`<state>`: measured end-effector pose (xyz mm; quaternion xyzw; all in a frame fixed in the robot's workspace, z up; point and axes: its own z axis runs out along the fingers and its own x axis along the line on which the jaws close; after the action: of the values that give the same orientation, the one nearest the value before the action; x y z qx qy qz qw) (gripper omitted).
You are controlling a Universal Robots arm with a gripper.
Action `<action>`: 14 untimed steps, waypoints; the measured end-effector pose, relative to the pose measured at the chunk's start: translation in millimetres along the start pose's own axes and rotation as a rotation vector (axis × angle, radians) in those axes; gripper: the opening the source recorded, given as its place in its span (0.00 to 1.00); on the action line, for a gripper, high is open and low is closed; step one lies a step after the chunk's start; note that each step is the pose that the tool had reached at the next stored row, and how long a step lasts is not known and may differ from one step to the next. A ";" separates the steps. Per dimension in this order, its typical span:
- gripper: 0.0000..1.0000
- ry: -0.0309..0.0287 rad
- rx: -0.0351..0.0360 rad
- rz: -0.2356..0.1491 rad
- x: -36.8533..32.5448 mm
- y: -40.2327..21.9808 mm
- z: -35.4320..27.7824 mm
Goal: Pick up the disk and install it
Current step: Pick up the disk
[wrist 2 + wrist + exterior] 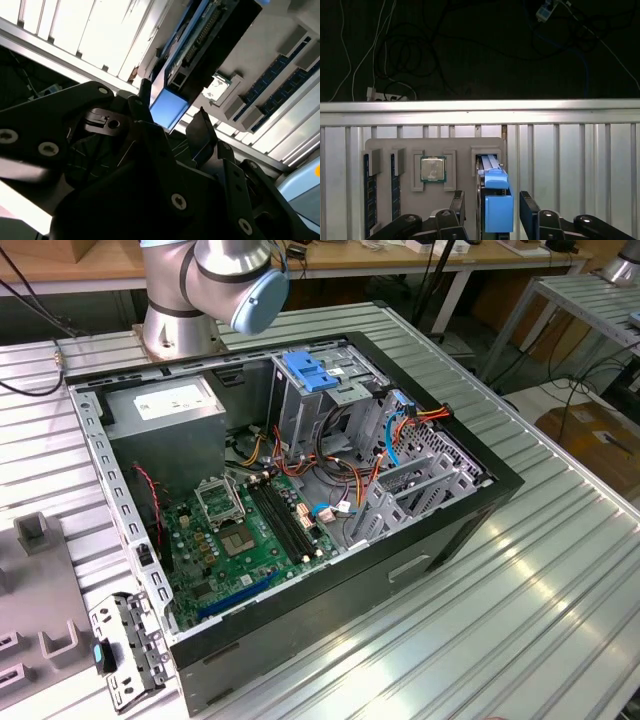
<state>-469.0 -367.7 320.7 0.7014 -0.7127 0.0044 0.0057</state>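
The disk (496,197) stands on edge in a slot of a grey fixture plate (460,150), its blue side rail facing the camera in the first wrist view. My gripper (492,209) is open and straddles the disk, one black finger (458,204) on each side with a small gap to the rail. In the second wrist view the disk (200,40) shows its dark circuit-board side and blue rail end, with the gripper (172,117) around that end. The open computer case (300,490) lies on the table in the exterior view.
A processor chip (433,169) and memory sticks (370,192) sit in other pockets of the fixture plate. Inside the case are a drive cage with a blue latch (310,370), a grey power supply (165,410), a green motherboard (240,530) and loose cables (400,430).
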 end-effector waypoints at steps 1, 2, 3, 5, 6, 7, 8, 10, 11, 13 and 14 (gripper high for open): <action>0.56 -0.0001 0.0015 0.000 0.0 0.0 0.6; 0.56 -0.0003 0.0034 0.000 0.0 0.0 2.1; 0.56 -0.0002 0.0040 0.000 -0.1 0.0 3.5; 0.56 -0.0002 0.0047 0.000 -0.2 0.6 9.7; 0.56 -0.0001 0.0047 0.000 -0.2 1.5 12.7; 0.56 -0.0002 0.0051 -0.001 -0.2 1.8 14.4; 0.56 -0.0002 0.0055 -0.001 -0.2 2.0 15.6; 0.56 -0.0001 0.0060 -0.002 -0.2 2.0 17.6; 0.56 -0.0001 0.0062 -0.002 -0.3 2.0 18.5; 0.56 0.0002 0.0064 -0.003 -0.4 2.0 19.3; 0.56 0.0002 0.0064 -0.003 -0.4 2.0 19.5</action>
<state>-471.0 -367.5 301.2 0.7025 -0.7116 0.0067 0.0035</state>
